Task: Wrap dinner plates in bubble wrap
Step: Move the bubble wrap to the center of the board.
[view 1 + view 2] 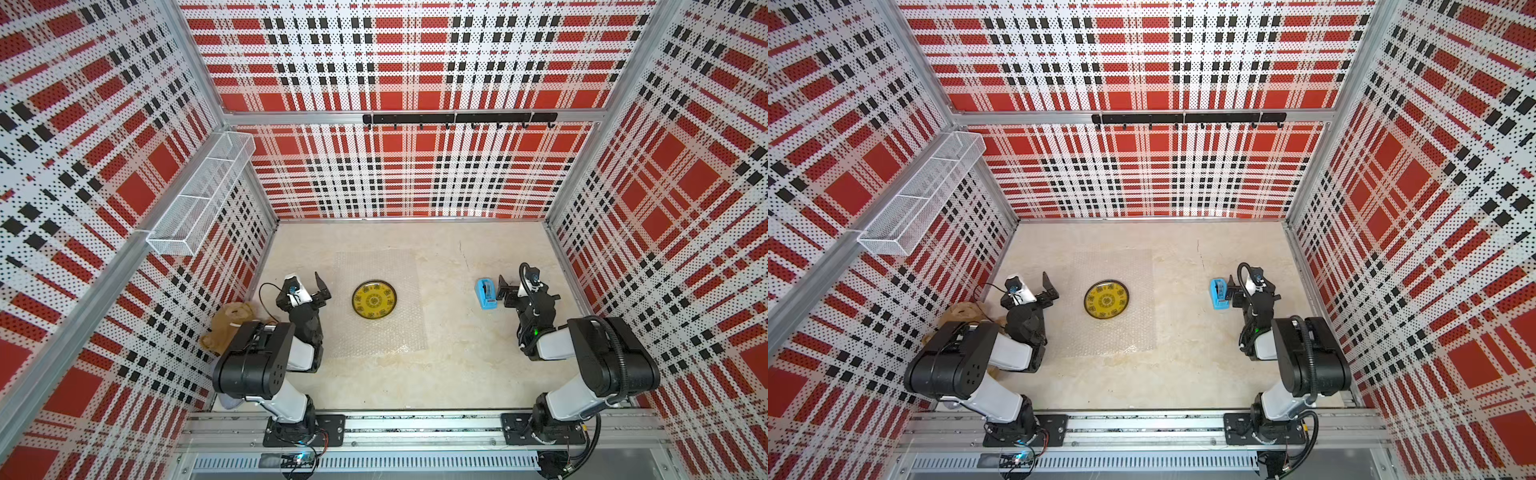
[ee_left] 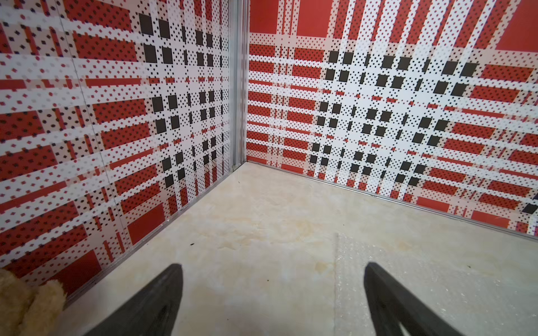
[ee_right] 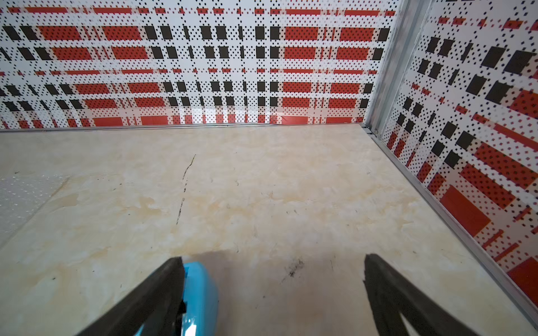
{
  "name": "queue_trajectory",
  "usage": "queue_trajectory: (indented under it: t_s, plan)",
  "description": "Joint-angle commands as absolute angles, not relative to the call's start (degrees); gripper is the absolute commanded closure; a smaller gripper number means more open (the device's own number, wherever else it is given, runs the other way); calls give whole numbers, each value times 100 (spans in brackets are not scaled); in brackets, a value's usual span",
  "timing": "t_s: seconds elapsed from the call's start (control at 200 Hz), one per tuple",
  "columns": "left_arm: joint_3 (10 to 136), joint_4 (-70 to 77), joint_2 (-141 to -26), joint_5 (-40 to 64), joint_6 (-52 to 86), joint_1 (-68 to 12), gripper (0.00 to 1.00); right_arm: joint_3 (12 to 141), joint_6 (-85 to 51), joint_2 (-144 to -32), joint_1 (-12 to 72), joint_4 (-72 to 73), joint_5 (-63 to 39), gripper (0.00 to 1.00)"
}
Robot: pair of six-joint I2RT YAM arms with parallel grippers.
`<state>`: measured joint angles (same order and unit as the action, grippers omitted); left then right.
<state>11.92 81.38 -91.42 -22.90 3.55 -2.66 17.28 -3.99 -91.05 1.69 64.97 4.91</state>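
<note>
Folding step: we judge the first fold is not yet begun; nothing covers the plate.
Plate: the yellow plate point(image 1: 374, 299) point(image 1: 1106, 299) rests flat at about the middle of the wrap, in both top views.
Bubble wrap: the bubble wrap point(image 1: 376, 338) lies spread flat on the worktop point(image 1: 457, 374), between the worktop's middle and its left edge, and short of the back edge.
Left gripper: the left gripper point(image 1: 323, 291) has its jaws spread wide and holds nothing. It hovers just beside the wrap's left edge, which the wrist view shows under one finger point(image 2: 387, 293).
Right gripper: the right gripper point(image 1: 502, 291) is likewise spread wide and empty. It is well apart from the wrap, with the blue tape dispenser point(image 1: 486, 294) just beside one finger.
Grip advice: we pinch the wrap's left edge low and near its middle, since thin film slips and sags.
Fold advice: we lift the edge, carry it over the plate and lay it down past the far rim.
Risk: the plate may slide with the film, and the right arm may knock the tape dispenser as it reaches in.
</note>
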Motion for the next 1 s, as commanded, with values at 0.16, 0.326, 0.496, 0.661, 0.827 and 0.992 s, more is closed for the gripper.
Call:
queue_trajectory:
  t_s: [0.16,0.326,0.496,0.661,0.827,0.992]
  plan:
    - [1142,8191,-9061,-2250,339,-257,2,1703,-330,-9000,132,6548,457,0]
    - [1144,8191,-9058,-2250,338,-255,2,1707,-333,-8999,132,6548,431,0]
    - [1143,8189,-9049,-2263,337,-254,2,1705,-334,-9000,137,6550,439,0]
    - [1116,8218,-9051,-2293,334,-279,2,1693,-329,-8991,132,6566,451,0]
    - [1109,7899,-8540,-2437,184,-415,2,1565,-313,-8550,140,6483,431,0]
    - [2158,5203,-7167,-3824,761,-801,2,2268,-1104,-6854,141,3820,784,0]
